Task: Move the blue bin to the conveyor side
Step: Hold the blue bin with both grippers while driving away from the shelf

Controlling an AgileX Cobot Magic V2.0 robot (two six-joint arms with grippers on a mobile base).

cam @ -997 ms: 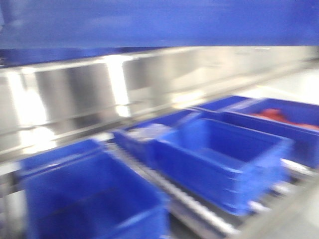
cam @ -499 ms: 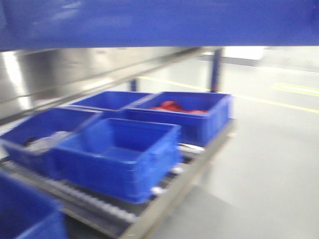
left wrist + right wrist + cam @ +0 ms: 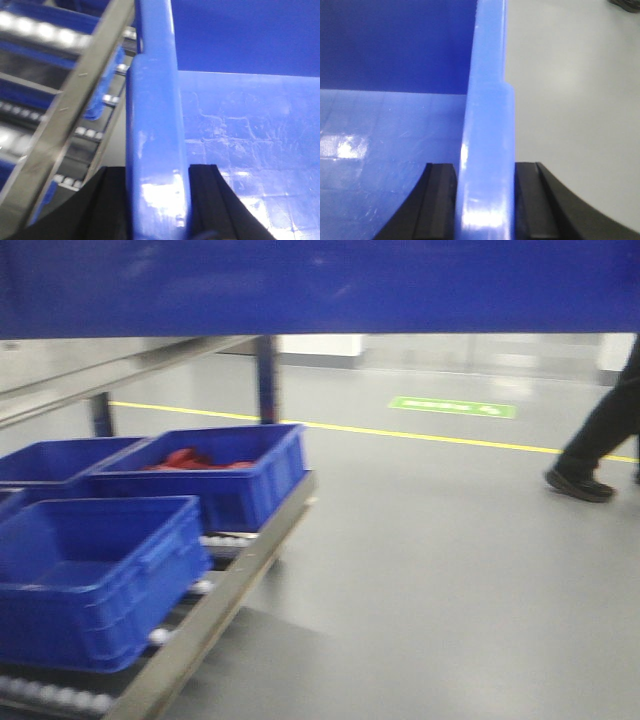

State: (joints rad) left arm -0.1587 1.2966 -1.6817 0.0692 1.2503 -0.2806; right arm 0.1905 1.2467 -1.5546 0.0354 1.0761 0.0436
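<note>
- left gripper (image 3: 159, 200) and right gripper (image 3: 487, 200) each pinch the rim of the bin (image 3: 320, 285), which is held aloft across the top of the front view.
- a pinch on the rim alone could slip if the bin tilts.
- the person (image 3: 605, 420) at the right edge might be struck.

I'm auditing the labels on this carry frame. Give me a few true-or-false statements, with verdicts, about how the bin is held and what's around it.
1. The left hand is shut on the rim of the blue bin. True.
2. The right hand hangs open, clear of the bin. False: it clamps the rim, one finger on each side.
3. The rear bin on the roller rack holds red items. True.
4. Nobody is in view. False: a person's leg and shoe show at the right of the front view.
5. The held bin is packed with parts. False: what shows of its inside is bare.
</note>
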